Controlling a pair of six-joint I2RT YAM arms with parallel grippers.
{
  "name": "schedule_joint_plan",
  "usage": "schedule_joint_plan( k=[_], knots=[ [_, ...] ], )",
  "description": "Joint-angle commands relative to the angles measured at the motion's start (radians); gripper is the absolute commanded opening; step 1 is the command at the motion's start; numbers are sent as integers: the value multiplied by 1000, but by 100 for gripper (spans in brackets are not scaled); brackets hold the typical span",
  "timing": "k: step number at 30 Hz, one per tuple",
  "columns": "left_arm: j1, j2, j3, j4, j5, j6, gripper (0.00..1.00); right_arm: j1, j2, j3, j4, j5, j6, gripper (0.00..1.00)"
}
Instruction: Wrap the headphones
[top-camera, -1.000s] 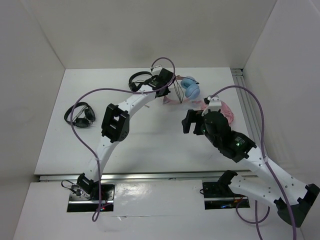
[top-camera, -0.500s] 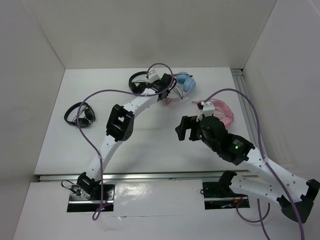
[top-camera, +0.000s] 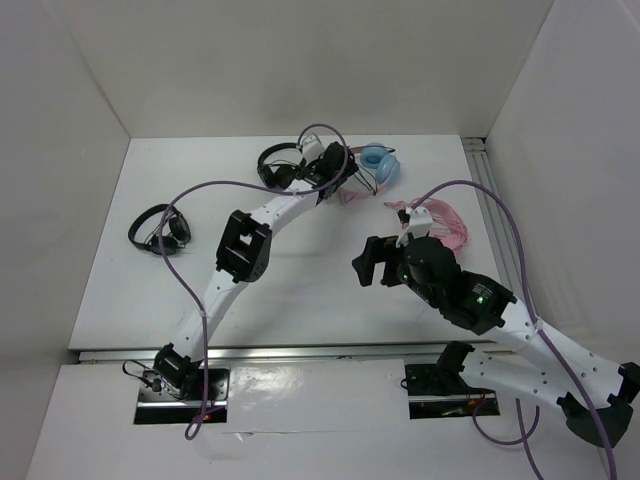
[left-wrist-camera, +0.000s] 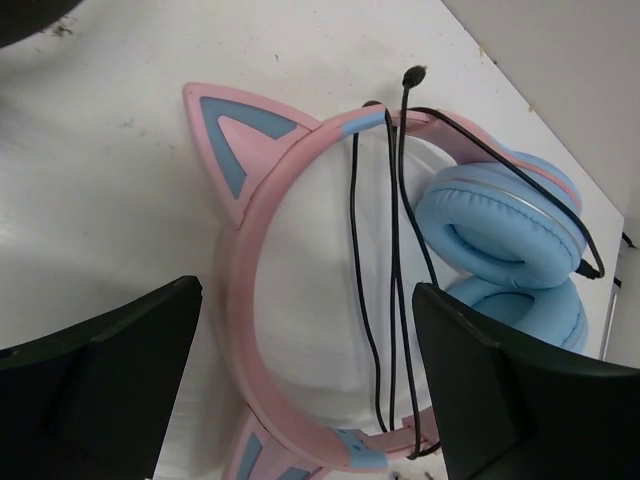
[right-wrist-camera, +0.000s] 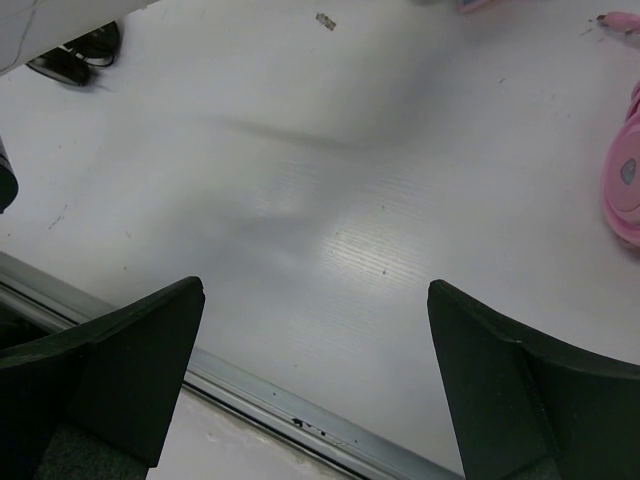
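The headphones (top-camera: 380, 167) lie flat at the far middle of the table, with a pink cat-eared headband (left-wrist-camera: 240, 262) and light blue ear cups (left-wrist-camera: 500, 225). Their thin black cable (left-wrist-camera: 392, 250) runs in a few strands across the headband's arch, its plug end sticking up near the top. My left gripper (top-camera: 338, 172) hovers just above the headband, open, its jaws (left-wrist-camera: 305, 300) straddling the arch and holding nothing. My right gripper (top-camera: 368, 262) hangs open over bare table (right-wrist-camera: 315, 290), near and to the right of the headphones.
All-pink headphones (top-camera: 447, 226) lie right of my right gripper, their edge showing in the right wrist view (right-wrist-camera: 625, 180). One pair of small black headphones (top-camera: 160, 230) lies at the left, another (top-camera: 278, 163) by the left gripper. A metal rail (right-wrist-camera: 300, 420) borders the near edge.
My left gripper has opened and let go of the cable. The headphones settled slightly farther back. My right gripper drew back to the left and nearer, still open.
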Motion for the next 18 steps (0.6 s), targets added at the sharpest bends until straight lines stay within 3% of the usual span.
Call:
schedule_joint_plan(
  k=[1, 10, 14, 16, 18],
  knots=[
    [9, -27, 2, 74, 46, -11, 100, 10, -23, -16, -11, -9, 10, 100],
    [-22, -293, -268, 239, 83, 51, 100, 10, -33, -6, 7, -9, 10, 100],
    [-31, -490, -406, 256, 91, 211, 100, 19, 0, 29, 7, 52, -9, 100],
    [-31, -613, -457, 198, 126, 282, 100, 19, 18, 67, -19, 85, -25, 100],
    [-31, -697, -489, 98, 175, 451, 100, 19, 53, 96, -37, 145, -36, 100]
  ],
)
